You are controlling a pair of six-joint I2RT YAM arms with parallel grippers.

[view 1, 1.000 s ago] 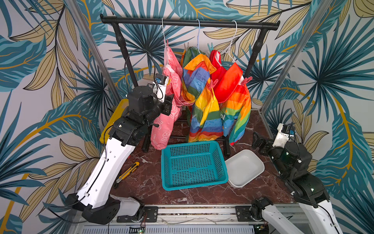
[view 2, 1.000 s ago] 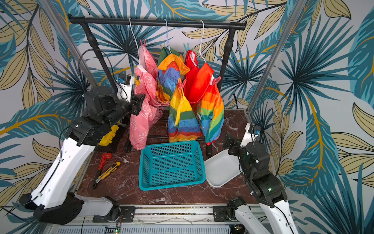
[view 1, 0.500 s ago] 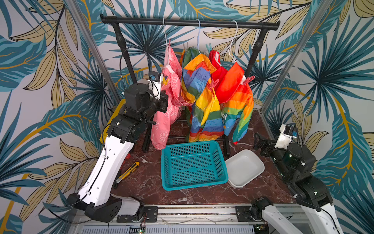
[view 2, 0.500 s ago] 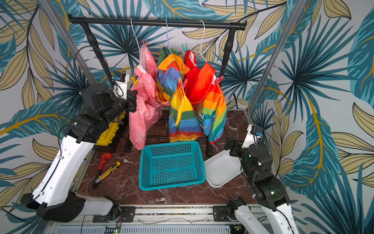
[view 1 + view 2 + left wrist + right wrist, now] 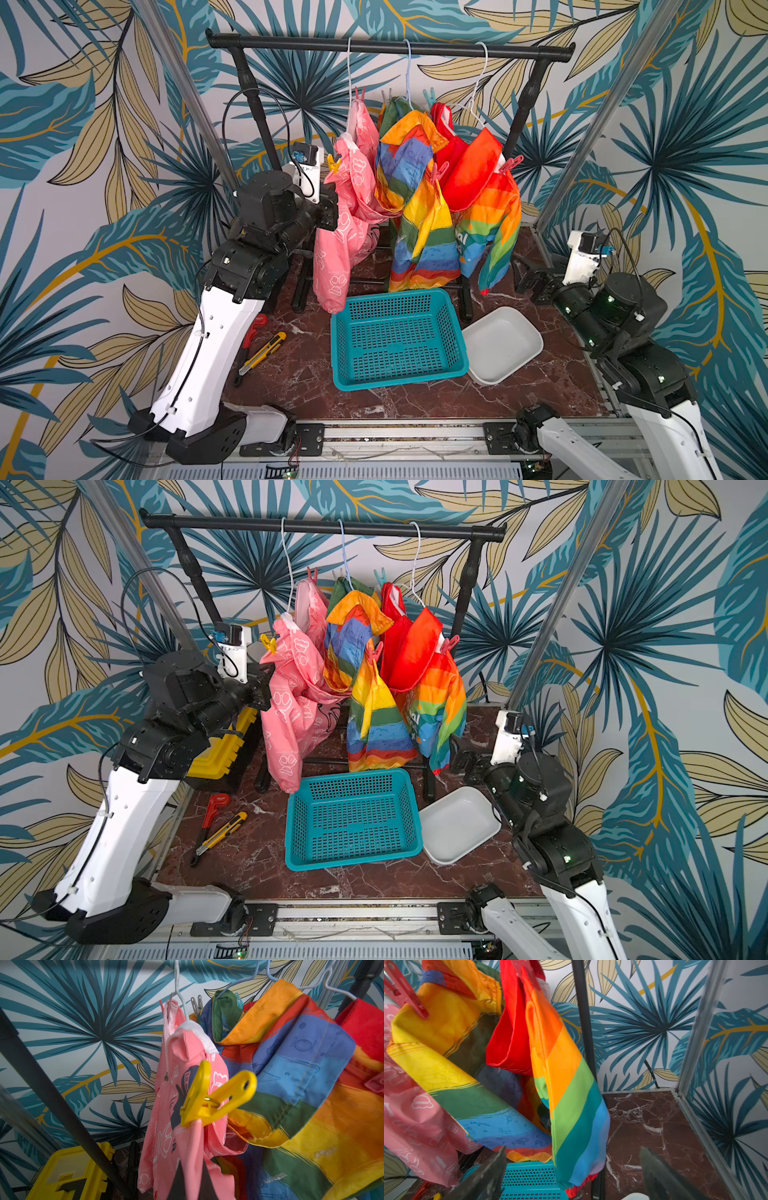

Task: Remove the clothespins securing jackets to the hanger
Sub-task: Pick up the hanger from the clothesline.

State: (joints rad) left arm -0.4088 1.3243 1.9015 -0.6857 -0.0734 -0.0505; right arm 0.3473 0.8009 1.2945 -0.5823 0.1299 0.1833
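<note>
Clothespins clipped on three jackets on the rail; left claw pinched on pink cloth.
A yellow clothespin bites the pink jacket at its shoulder. The left claw is closed on a fold of that jacket just beneath, its fingers mostly cut off at the wrist view's edge and hidden against cloth in both top views. Pins at the back are half hidden behind hoods. The left arm reaches up and across to the jacket's side. The right arm is raised at the surface's right edge, the right claw spread wide and empty, fingers blurred, beside a rainbow sleeve. The basket stands below the jackets.
</note>
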